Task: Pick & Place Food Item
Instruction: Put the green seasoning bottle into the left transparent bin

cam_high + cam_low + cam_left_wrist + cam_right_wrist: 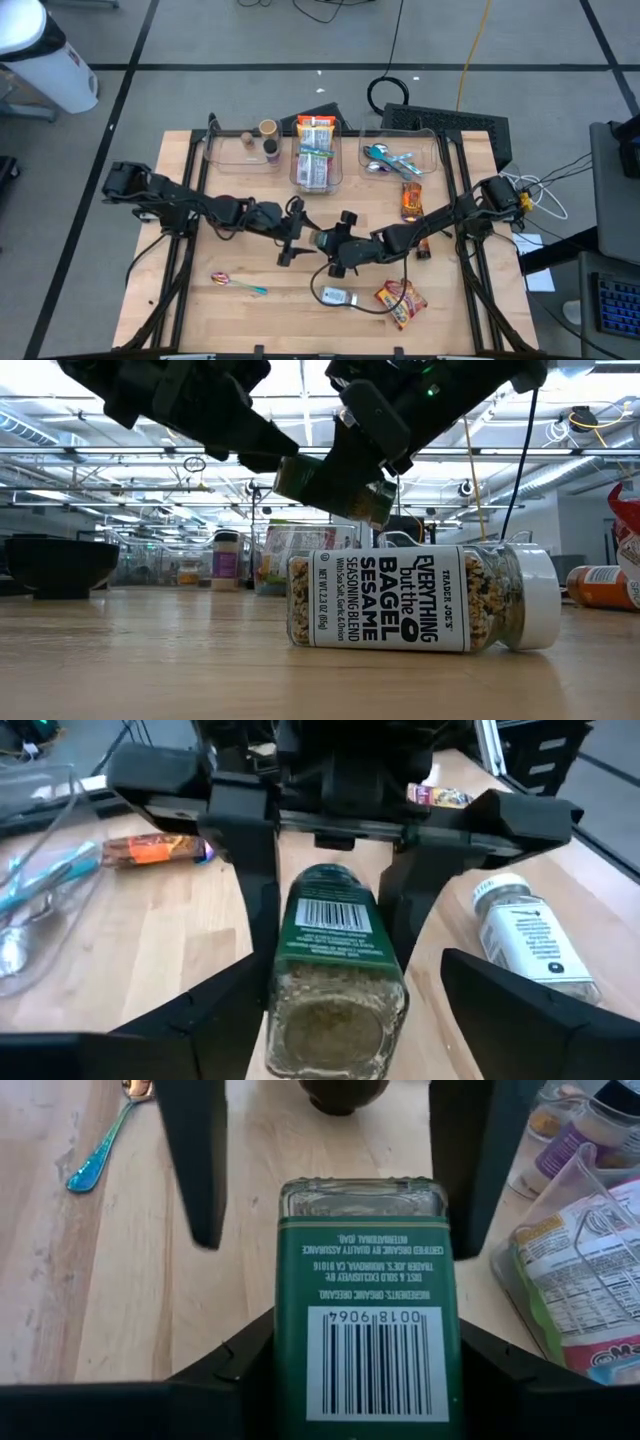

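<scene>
Front of the bench (200, 320): sesame jar (420, 600) lay on its side, white cap toward the right arm's side, label readable in the low view. Just beside it, on the right arm's side, a red-orange snack packet (400, 303) lay flat. Well apart toward the left arm's side lay a blue-handled spoon (235, 283).

Mid-bench: the two arms met nose to nose above the wood, behind the sesame jar. Between them hung the green jar (335, 490), clear of the bench and tilted, near level. Right hand (328, 242) gripped it: both its fingers (230, 1370) pressed against the jar's sides, barcode label facing that wrist camera. The glass base pointed toward the left wrist. Left hand (305, 236) stood wide, its fingers (520, 1010) flanking the base end. A gap showed on one side; on the other, contact could not be told.

Beyond the hands, on the right arm's side: an orange packet (411, 200) lay flat, and a small dark bar (424, 250) lay near the right arm.

Far edge: three clear bins in a row. The left bin (222, 158) held small bottles, the middle bin (300, 178) held stacked snack packets, the right bin (432, 150) held spoons with blue handles.

Behind the bench, a black mat and cables lay on the floor.
</scene>
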Robot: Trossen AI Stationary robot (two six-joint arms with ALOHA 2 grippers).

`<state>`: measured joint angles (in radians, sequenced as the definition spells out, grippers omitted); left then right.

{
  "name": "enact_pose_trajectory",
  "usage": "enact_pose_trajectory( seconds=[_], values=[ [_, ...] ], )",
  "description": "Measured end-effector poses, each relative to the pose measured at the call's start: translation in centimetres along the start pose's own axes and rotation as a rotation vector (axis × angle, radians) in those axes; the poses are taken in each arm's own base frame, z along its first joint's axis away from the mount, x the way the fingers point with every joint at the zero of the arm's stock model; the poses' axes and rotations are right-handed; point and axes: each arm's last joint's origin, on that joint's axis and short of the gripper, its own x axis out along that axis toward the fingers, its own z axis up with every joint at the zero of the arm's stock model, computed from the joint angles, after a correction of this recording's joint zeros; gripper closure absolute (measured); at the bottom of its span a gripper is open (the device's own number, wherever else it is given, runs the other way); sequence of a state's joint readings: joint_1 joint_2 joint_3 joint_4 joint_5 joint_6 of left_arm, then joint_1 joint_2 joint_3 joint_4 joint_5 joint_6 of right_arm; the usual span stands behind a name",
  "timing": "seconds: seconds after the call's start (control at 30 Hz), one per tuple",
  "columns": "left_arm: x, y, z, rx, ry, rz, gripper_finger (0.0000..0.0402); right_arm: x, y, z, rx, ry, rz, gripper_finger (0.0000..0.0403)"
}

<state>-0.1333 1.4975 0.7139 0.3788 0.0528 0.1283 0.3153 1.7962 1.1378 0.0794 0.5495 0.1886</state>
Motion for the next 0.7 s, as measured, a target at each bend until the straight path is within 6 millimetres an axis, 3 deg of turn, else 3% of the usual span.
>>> enact_pose_trajectory(
  seconds=[0.27, 0.57, 0.7],
  values=[
    [0.43, 0.02, -0.49, 0.018, 0.021, 0.0, 0.0091, -0.01, 0.05, 0.2, -0.003, -0.019, 0.004, 0.0214],
    [0.42, 0.16, -0.27, 0.037, 0.004, 0.049, 0.0197, 0.0, 0.04, 0.16, -0.005, -0.016, 0.004, 0.0214],
    [0.42, 0.17, -0.21, 0.047, -0.002, 0.049, 0.0198, 0.0, 0.03, 0.17, -0.006, -0.016, 0.003, 0.0206]
  ],
)
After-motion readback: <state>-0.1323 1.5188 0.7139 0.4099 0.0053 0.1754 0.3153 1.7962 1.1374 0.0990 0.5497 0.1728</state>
